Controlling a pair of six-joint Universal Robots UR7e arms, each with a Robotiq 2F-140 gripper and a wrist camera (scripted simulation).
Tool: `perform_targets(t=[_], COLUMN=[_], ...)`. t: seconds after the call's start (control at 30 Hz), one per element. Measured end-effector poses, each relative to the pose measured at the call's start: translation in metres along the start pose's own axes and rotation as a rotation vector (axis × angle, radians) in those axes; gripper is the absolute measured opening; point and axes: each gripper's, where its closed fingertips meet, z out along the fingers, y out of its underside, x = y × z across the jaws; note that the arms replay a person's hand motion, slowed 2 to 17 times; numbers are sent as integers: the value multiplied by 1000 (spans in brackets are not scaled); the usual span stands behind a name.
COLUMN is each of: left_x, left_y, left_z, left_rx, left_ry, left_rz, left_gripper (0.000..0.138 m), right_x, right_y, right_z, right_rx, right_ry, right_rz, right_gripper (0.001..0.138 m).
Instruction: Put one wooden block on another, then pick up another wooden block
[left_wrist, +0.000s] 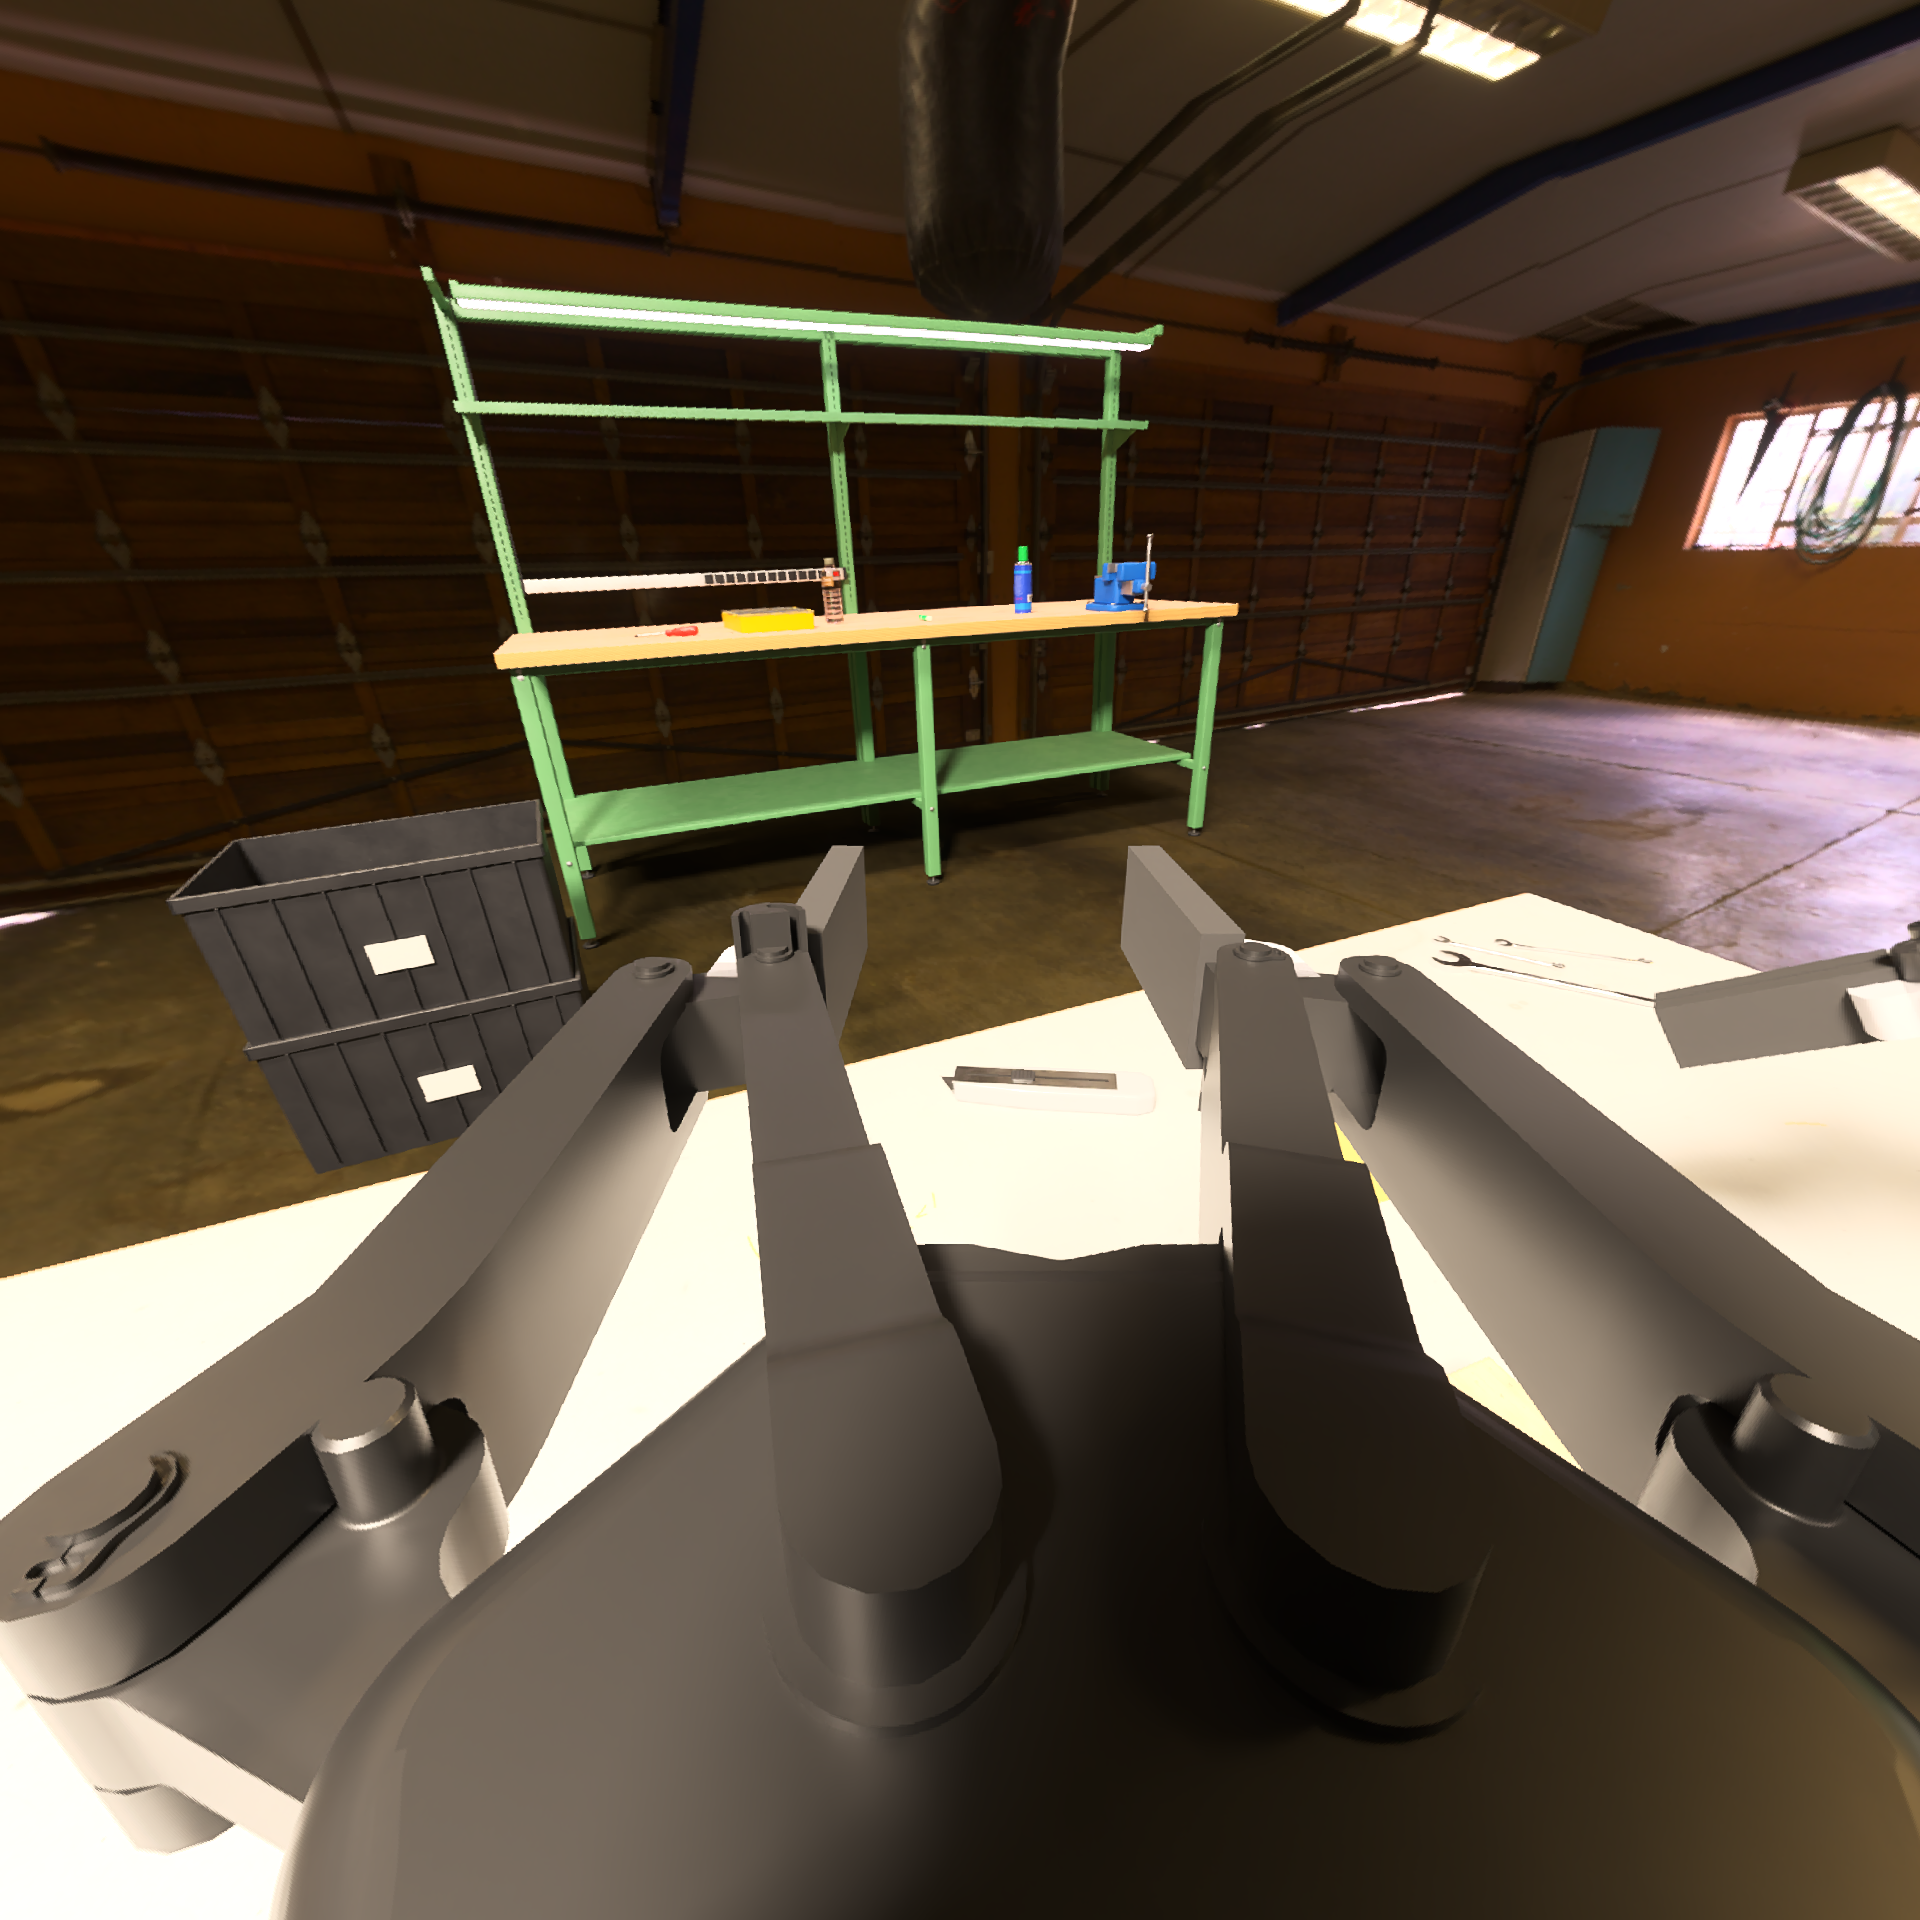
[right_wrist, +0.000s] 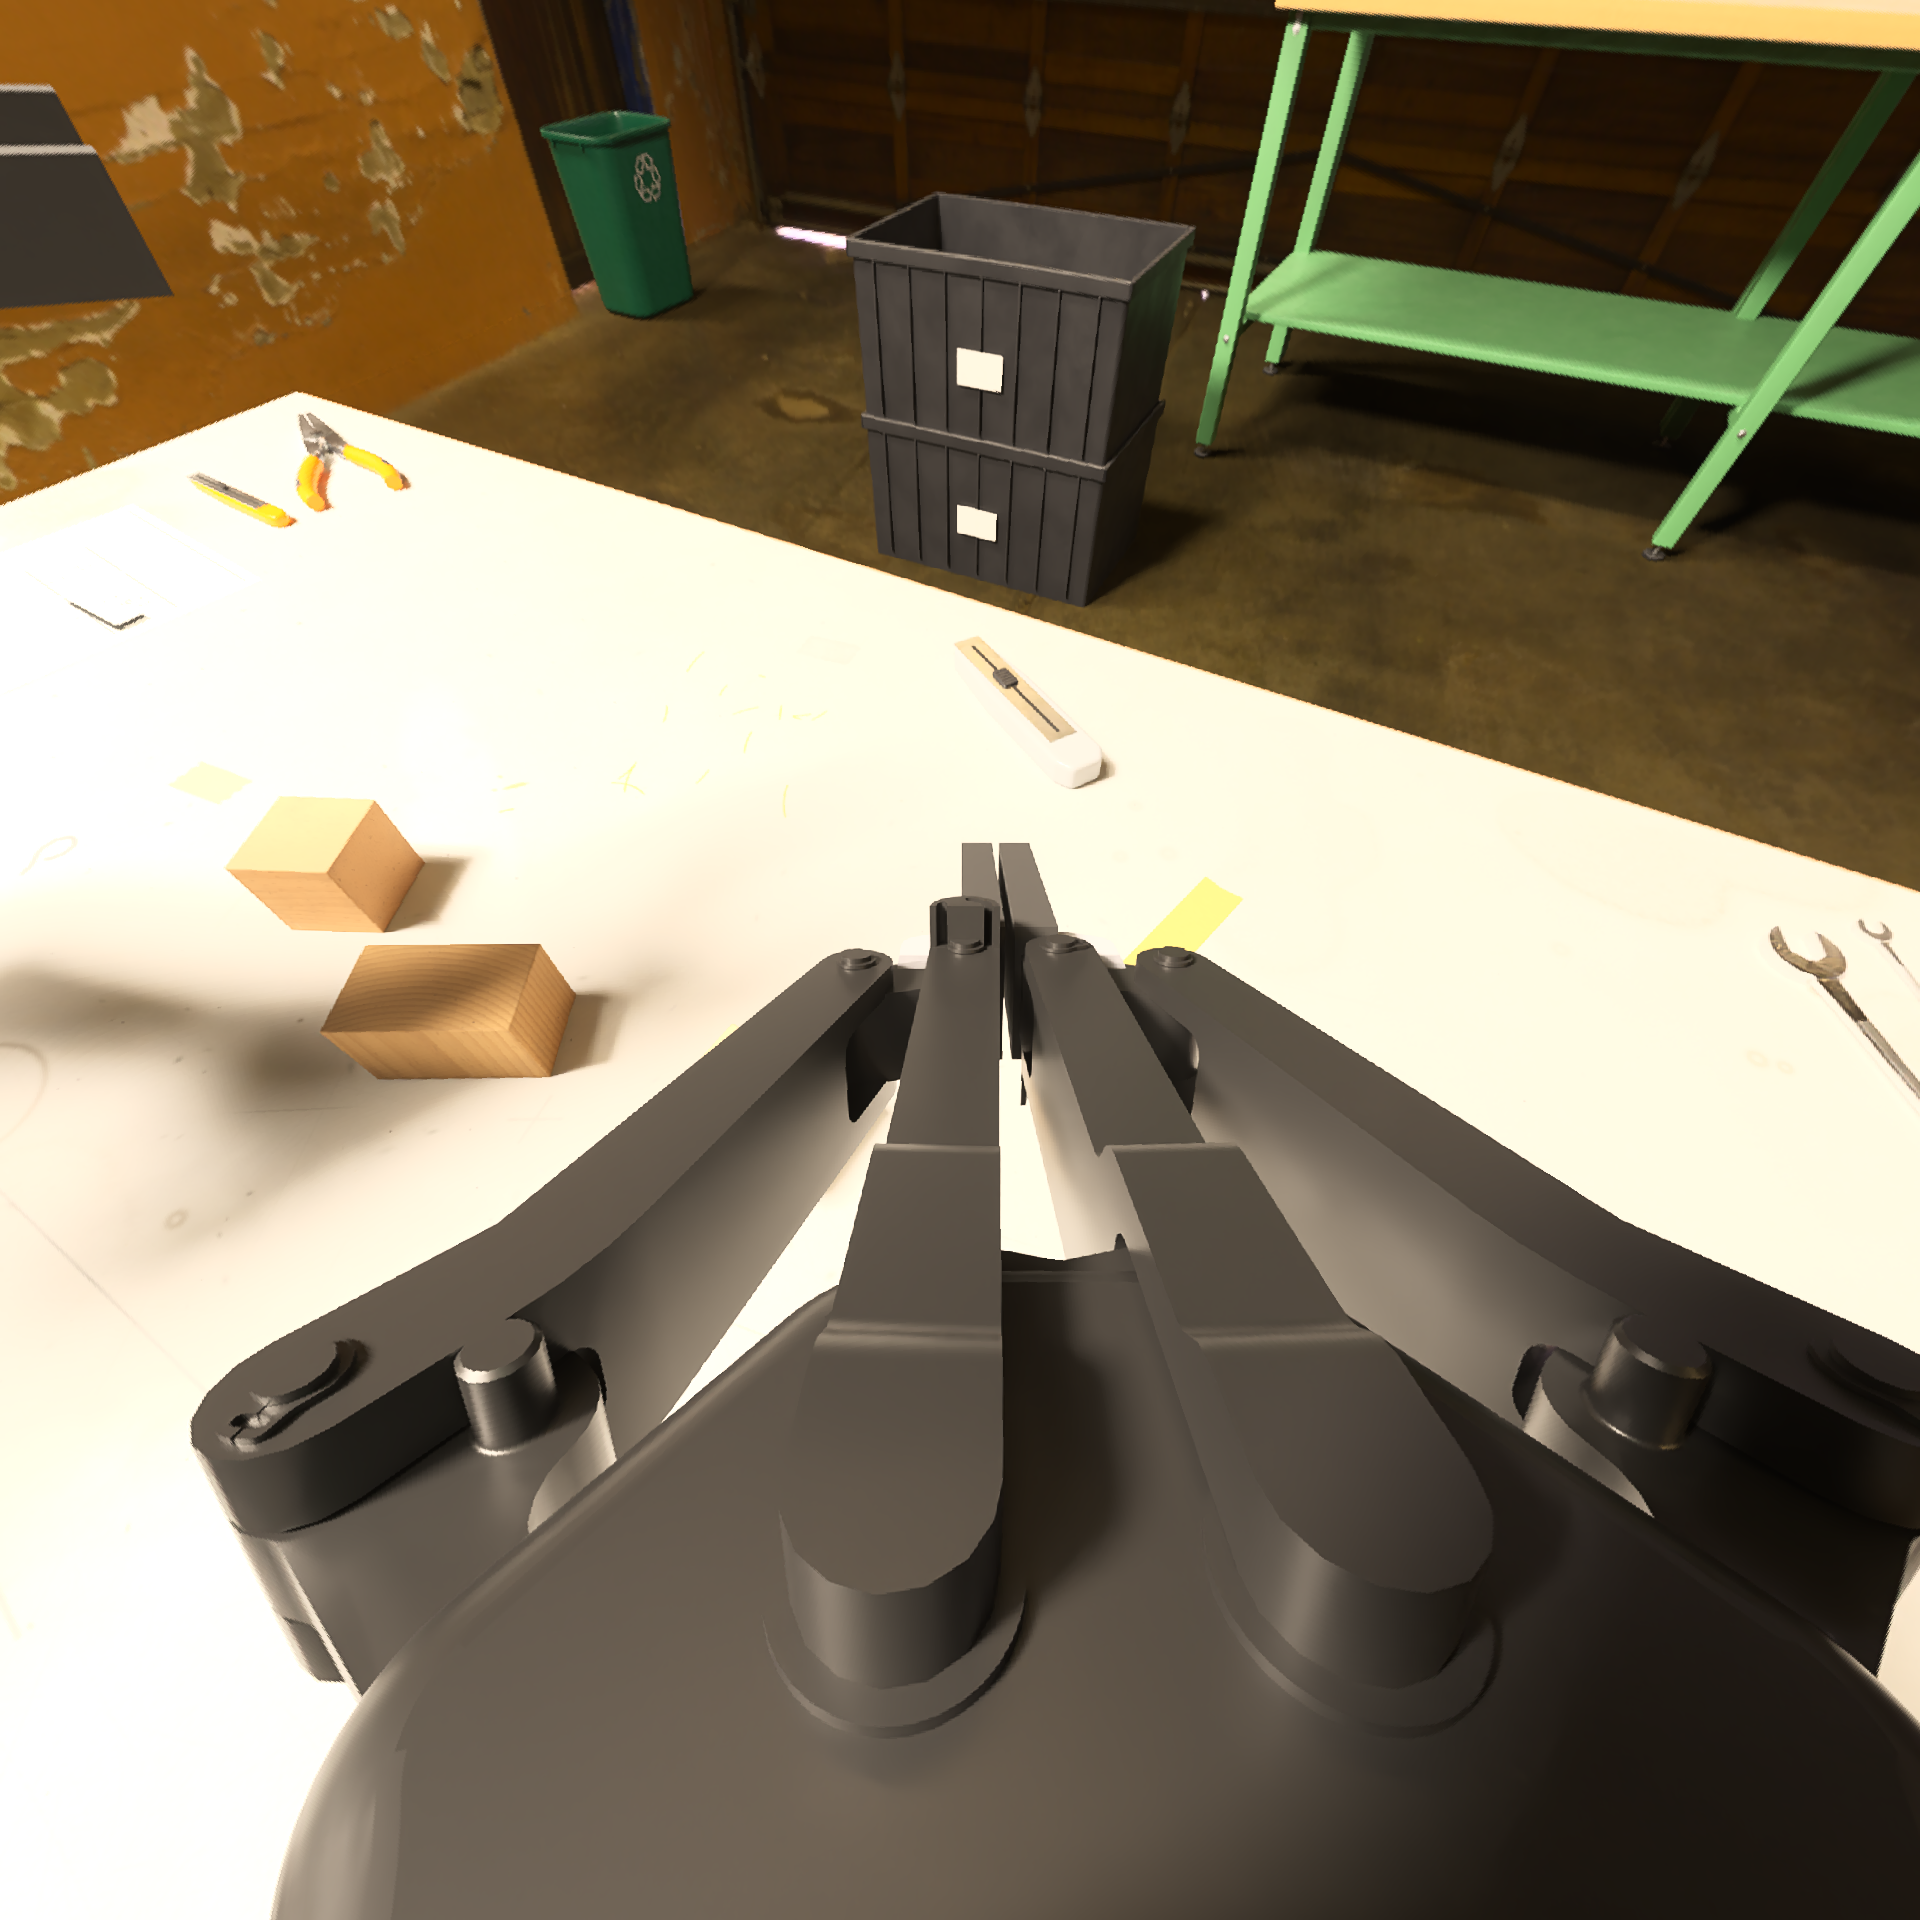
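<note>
In the right wrist view two wooden blocks lie apart on the white table (right_wrist: 623, 665): a cube (right_wrist: 324, 860) at the left and a longer flat block (right_wrist: 449, 1010) just in front of it. My right gripper (right_wrist: 995, 868) is shut and empty, above the table to the right of both blocks. In the left wrist view my left gripper (left_wrist: 992, 914) is open and empty, raised over the table's far edge. No block shows in that view. The tip of the right gripper (left_wrist: 1766, 1013) shows at its right edge.
A white utility knife (right_wrist: 1029, 712) lies near the far table edge and also shows in the left wrist view (left_wrist: 1049, 1088). Wrenches (right_wrist: 1844, 1003) lie at the right, yellow pliers (right_wrist: 338, 462) and a yellow cutter (right_wrist: 241, 500) at the far left. Stacked dark crates (right_wrist: 1013, 395), a green bin (right_wrist: 621, 213) and a green workbench (left_wrist: 862, 623) stand on the floor.
</note>
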Motion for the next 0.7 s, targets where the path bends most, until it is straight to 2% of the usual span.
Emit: perform_targets(t=[0.37, 0.7], left_x=[20, 33], left_y=[-7, -9], left_z=[-18, -33], left_rx=[13, 20], left_ry=[146, 211], left_rz=[-17, 13], left_gripper=[66, 64], right_x=[5, 19], right_y=[-19, -23], right_z=[-31, -54], right_rx=[174, 272], right_ry=[-101, -148], right_rz=[-65, -123], right_gripper=[9, 23])
